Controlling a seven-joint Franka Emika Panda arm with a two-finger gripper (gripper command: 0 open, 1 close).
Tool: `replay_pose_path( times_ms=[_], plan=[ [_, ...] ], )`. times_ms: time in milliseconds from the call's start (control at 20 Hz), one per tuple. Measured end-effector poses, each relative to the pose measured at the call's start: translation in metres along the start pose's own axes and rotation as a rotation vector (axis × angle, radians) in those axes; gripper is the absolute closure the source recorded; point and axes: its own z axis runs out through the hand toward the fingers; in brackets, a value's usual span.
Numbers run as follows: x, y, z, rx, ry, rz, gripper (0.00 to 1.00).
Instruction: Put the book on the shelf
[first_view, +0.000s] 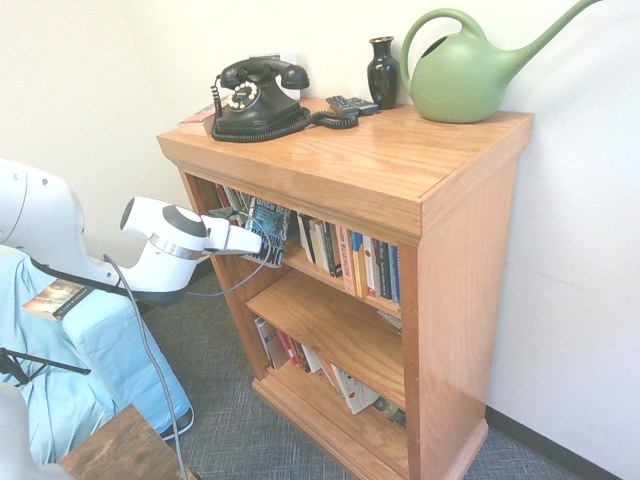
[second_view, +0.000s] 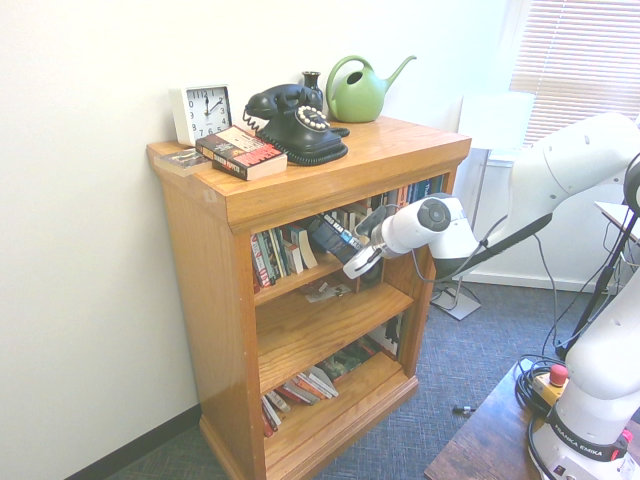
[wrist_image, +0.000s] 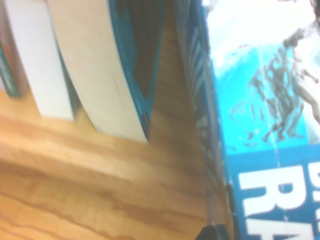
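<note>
I had the end effector (second_view: 352, 262) clamped on the book (second_view: 333, 236), tilted at the shelf's (second_view: 400, 150) top plank's front edge. It looked thick, stiff and fairly heavy, so I judged a grip across the covers near its lower edge best.

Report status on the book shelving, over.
Gripper shut on the book. Book tilted at the mouth of the shelf's top compartment, in the gap between shelved books. No obstruction seen.

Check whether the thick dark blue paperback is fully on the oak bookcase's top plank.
Not yet: the thick dark blue paperback hangs tilted at the oak bookcase opening, gripper shut on it.
</note>
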Motion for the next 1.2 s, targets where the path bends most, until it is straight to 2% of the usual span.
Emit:
replay_pose_path(
  times_ms=[700,1200],
  plan=[
    [0.020,-0.017,0.006,0.008,-0.039,0.057,1.00],
    [0.024,-0.032,0.022,-0.003,-0.047,0.050,1.00]
  ],
)
